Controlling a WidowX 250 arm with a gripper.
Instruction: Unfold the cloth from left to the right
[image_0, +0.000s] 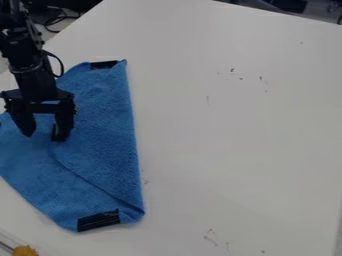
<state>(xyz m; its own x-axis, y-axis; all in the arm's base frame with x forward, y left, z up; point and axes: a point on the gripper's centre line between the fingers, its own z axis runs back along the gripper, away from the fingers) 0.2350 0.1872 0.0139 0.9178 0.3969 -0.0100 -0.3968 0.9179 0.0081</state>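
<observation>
**One blue textured fabric cloth (100, 145), one black two-finger claw (44, 134)**

Flat, black, roughly rectangular strips clearly seen on the cloth: two, one strip (104, 64) above and right of the claw, another strip (99, 220) below and right. Rounded orange-yellow objects, material unclear: one (25, 250), well below the claw. Smooth white flat-topped tables: one (234, 125), beneath the claw.

White table (234, 125) (dark marks (232, 70) here and there); orange lump (25, 250), lower left; black cables (48, 23) beyond
</observation>
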